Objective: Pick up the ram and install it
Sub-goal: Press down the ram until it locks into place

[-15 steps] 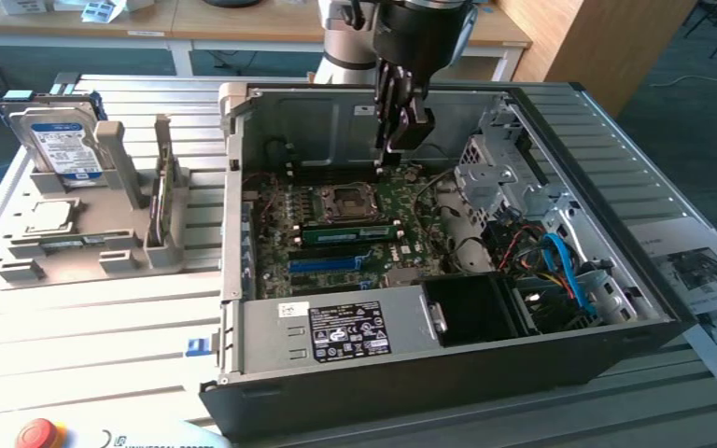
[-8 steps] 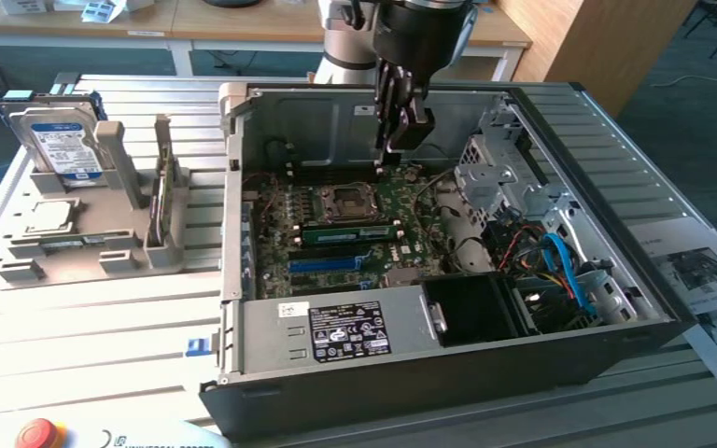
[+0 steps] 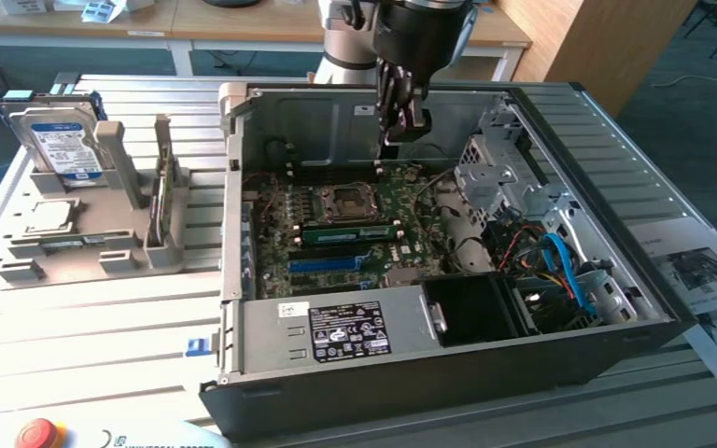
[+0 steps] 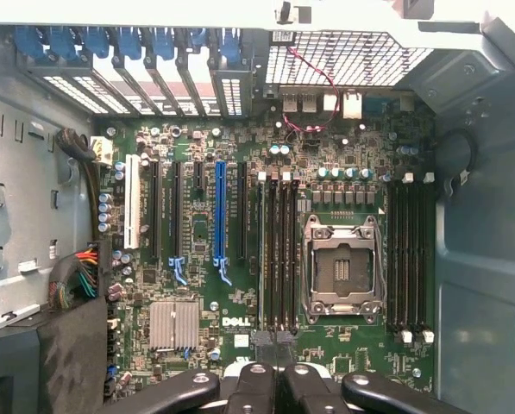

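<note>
This is looking like a robotics lab or test workshop. An opened computer case is lying on a slotted aluminium tabletop, its motherboard sitting bare directly below the fingers. To the exterior view's left of the fingers, a grey parts fixture is holding a hard drive upright. Nearer the camera than the fingers a red stop button is showing, and wooden desks are standing beyond them.

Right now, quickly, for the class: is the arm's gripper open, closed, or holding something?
Gripper: closed, fingers together above the motherboard; nothing seen held between them.
</note>
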### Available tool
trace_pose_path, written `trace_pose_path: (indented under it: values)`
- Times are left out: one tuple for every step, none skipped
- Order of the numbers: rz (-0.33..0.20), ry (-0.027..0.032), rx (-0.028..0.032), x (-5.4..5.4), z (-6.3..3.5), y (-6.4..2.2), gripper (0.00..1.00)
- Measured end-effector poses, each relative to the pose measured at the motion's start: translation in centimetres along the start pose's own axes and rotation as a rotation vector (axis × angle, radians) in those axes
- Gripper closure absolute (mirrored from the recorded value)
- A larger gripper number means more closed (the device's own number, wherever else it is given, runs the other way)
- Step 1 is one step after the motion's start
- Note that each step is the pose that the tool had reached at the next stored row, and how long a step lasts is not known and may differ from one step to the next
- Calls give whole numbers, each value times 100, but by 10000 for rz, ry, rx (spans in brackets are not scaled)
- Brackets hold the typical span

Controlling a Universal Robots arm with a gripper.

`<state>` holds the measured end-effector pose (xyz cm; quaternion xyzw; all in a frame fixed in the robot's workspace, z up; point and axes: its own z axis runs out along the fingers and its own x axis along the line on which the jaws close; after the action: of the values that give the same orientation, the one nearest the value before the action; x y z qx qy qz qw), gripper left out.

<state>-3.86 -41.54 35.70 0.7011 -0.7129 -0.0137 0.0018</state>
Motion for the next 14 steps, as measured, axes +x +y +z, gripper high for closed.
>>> trace_pose_path:
  values:
    - [0, 0, 1, 0, 0, 0, 89]
    - [0, 0, 0, 0, 0, 0, 89]
    - [0, 0, 0, 0, 0, 0, 89]
    - [1, 0, 0, 0, 0, 0, 89]
    - [0, 0, 0, 0, 0, 0, 89]
    - [0, 0, 0, 0, 0, 0, 89]
    - [0, 0, 0, 0, 0, 0, 89]
    - [0, -1, 0, 0, 0, 0, 89]
    - [1, 0, 0, 0, 0, 0, 89]
    - [0, 0, 0, 0, 0, 0, 89]
    - [0, 0, 0, 0, 0, 0, 89]
    - [0, -1, 0, 0, 0, 0, 89]
    - [0, 0, 0, 0, 0, 0, 89]
    - [1, 0, 0, 0, 0, 0, 89]
